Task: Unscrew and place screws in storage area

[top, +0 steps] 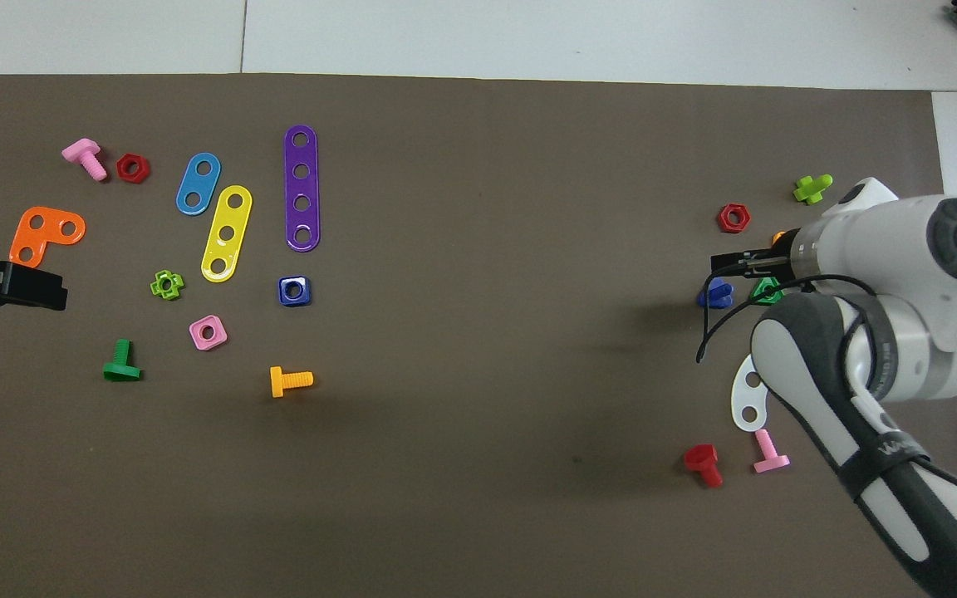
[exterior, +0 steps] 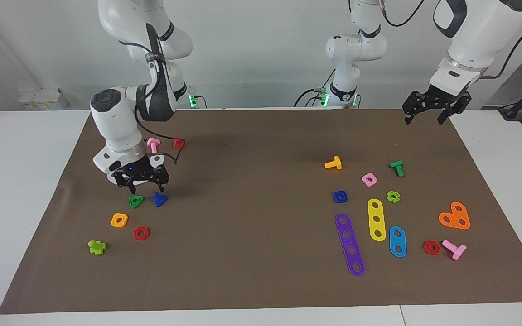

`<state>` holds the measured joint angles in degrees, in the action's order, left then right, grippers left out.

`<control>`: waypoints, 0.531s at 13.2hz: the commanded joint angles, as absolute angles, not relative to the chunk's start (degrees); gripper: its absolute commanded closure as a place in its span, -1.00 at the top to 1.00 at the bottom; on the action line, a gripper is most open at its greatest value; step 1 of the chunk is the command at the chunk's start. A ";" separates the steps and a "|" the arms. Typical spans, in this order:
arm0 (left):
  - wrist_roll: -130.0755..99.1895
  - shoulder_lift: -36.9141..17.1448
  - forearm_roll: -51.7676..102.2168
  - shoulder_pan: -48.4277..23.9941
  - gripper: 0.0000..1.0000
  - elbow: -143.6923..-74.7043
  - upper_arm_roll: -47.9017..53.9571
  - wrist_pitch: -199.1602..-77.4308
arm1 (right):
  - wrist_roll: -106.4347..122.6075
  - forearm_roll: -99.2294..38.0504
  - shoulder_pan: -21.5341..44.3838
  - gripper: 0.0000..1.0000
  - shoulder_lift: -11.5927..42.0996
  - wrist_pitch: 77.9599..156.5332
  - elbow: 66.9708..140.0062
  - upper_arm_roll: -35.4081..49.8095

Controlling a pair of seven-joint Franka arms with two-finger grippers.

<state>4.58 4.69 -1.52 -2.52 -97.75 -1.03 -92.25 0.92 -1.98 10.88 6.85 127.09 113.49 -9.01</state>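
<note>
One blue screw [exterior: 160, 198], two red nuts [exterior: 141, 233]

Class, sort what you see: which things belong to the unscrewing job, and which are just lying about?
Job: blue screw; right gripper over it; left gripper waiting.

Lying about: green triangular nut, blue square nut, purple strip, orange screw.

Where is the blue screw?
The blue screw lies on the brown mat toward the right arm's end, beside the green nut, just under the right gripper.
</note>
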 commanded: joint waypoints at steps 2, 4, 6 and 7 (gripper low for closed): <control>4.39 5.62 -2.46 -2.29 1.00 -98.53 -0.88 -92.63 | -0.18 -1.67 9.84 1.00 3.62 107.71 100.92 -9.23; 4.39 5.71 -2.46 -2.29 1.00 -98.61 -0.88 -92.64 | -0.09 -0.45 9.76 1.00 1.59 98.75 96.35 -10.01; 4.31 5.71 -2.46 -2.29 1.00 -98.61 -0.88 -92.64 | 0.52 0.88 9.23 1.00 1.14 89.08 88.99 -10.37; 4.39 5.71 -2.46 -2.29 1.00 -98.70 -0.88 -92.64 | 0.88 0.88 8.62 1.00 1.23 85.81 85.81 -10.46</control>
<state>4.58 4.69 -1.52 -2.52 -97.75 -1.06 -92.28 0.91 0.05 9.87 0.25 92.05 92.53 -10.50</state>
